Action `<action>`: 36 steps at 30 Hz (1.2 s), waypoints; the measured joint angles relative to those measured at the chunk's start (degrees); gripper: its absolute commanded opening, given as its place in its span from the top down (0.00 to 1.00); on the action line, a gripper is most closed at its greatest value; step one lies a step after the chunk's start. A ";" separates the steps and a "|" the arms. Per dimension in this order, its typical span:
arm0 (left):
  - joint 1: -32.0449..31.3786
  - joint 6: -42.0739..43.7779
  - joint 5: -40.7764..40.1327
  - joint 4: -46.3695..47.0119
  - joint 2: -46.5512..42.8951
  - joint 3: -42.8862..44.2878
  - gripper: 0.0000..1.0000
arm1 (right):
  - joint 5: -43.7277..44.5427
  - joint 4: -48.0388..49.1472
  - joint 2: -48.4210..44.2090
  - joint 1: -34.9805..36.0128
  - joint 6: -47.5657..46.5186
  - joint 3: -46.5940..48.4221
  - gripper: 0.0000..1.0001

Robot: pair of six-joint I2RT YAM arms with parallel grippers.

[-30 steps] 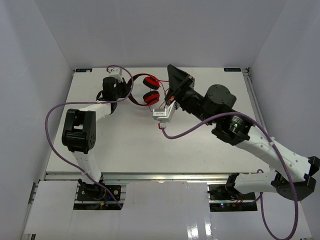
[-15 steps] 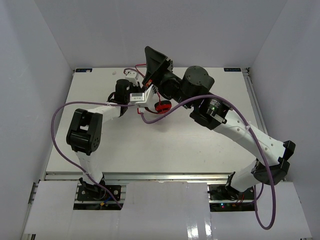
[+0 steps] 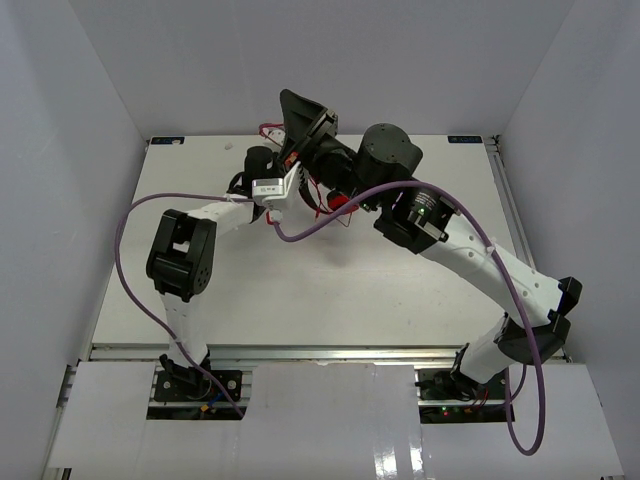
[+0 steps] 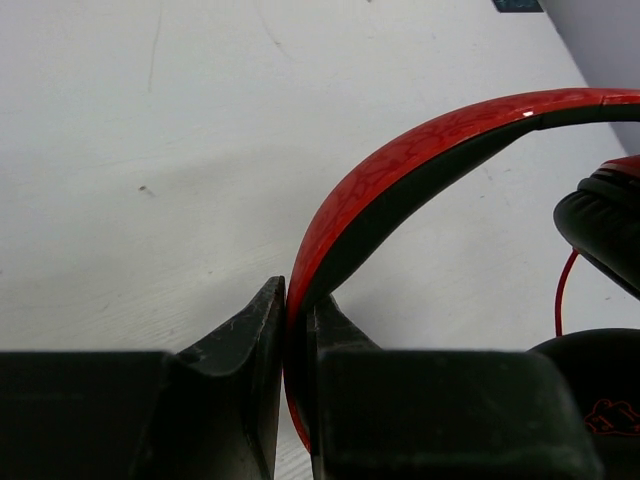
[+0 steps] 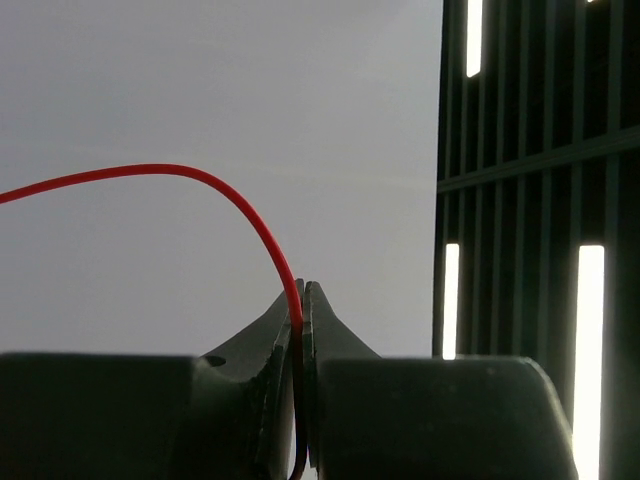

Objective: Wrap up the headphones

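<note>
At upper centre, over the white counter [image 4: 150, 150]: left gripper [image 4: 297, 300] clamped on the red headband [image 4: 400, 160] of the headphones [image 4: 600, 225], right gripper [image 5: 302, 295] pinched shut on their thin red cable [image 5: 200, 178].

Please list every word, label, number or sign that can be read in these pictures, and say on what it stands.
No text here can be read.
White box at an arm's wrist: dark print, too small to read.
Headphones: red marking on the lower ear cup, cut off, not legible.
</note>
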 measured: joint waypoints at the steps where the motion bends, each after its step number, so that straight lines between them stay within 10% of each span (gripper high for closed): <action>1: -0.21 -0.99 0.41 -0.20 0.47 1.04 1.00 | -0.07 -0.11 -0.18 0.14 0.52 -0.48 0.92; 18: -3.87 -9.80 4.78 1.58 3.09 6.78 1.00 | -0.01 -2.22 3.43 -0.70 6.04 1.87 0.92; 36: -5.37 -5.90 18.72 5.48 -20.83 -22.56 1.00 | 4.73 -2.02 5.52 -11.58 0.79 5.47 0.92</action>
